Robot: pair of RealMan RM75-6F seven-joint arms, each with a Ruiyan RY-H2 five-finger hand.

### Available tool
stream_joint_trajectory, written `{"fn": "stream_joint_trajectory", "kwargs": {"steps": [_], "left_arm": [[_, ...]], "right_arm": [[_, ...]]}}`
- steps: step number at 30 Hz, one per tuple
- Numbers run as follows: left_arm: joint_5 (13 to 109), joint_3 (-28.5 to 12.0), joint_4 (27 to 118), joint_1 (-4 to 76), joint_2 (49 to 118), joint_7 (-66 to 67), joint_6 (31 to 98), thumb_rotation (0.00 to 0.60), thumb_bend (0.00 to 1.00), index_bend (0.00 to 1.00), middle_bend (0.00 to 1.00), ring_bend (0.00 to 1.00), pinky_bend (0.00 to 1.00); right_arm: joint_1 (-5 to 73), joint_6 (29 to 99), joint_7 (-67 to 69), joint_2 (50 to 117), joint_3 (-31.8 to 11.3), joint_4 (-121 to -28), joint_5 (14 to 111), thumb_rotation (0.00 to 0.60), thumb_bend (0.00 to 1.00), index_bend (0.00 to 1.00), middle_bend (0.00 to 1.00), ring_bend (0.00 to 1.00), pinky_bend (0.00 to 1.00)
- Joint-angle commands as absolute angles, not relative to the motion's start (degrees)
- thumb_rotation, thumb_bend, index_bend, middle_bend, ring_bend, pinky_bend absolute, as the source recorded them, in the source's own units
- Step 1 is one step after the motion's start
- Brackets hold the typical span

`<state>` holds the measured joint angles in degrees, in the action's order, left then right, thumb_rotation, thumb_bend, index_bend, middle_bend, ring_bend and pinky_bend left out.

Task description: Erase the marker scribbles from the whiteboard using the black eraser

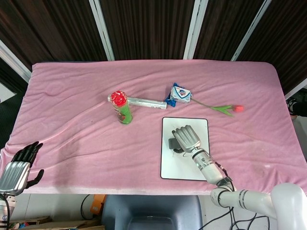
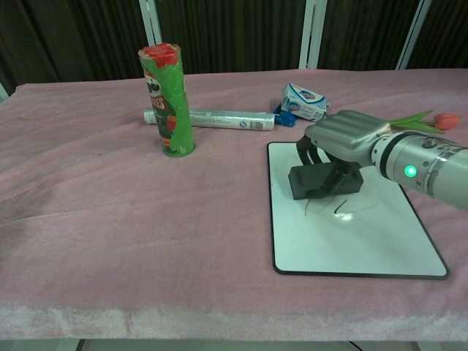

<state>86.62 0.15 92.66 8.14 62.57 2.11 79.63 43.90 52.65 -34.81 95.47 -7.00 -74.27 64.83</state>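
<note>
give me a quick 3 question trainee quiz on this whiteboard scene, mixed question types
1. True or false: the right hand holds the black eraser over the whiteboard.
2. Multiple choice: what stands upright on the pink cloth? A) the green chip can B) the silver tube C) the tulip
3. Fill in: the left hand hangs at the table's near-left corner, holding ____.

Key: 1 true; 2 A; 3 nothing
</note>
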Motion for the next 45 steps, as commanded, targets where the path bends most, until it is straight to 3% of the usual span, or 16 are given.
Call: {"fn": "stream_joint_trajectory", "kwargs": {"steps": [1,19,36,45], "left_arm": [[86.65,0.17,92.69,8.17,62.60,2.20,79.58,0.600,0.40,0.00,0.04,0.07,0.16],[86.48,0.14,92.74,8.32,62.69,2.55,79.29,0.600,0.40,0.00,0.04,0.07,0.16],[86.16,0.11,92.74,8.55,62.99,3.31,78.80,0.600,0.39,0.00,0.04,0.07,0.16],[85.90,0.08,92.83,8.76,63.17,3.85,78.37,0.600,0.40,0.00,0.04,0.07,0.16]], "right_arm": [[42.70,53.30,-33.32,93.90,-5.37,-76.15,66.62,0.600,0.43,0.99,0.72,0.62,0.68],[39.55,54.39,-28.82,90.44,0.05,-80.63,74.26,0.600,0.43,0.99,0.73,0.62,0.68],[39.37,54.75,-25.59,94.67,-4.23,-68.00,72.76,0.600,0.43,0.99,0.73,0.62,0.68],[38.03,55.24,-22.93,92.17,-2.49,-70.40,75.47,0.600,0.43,0.99,0.72,0.62,0.68]]}}
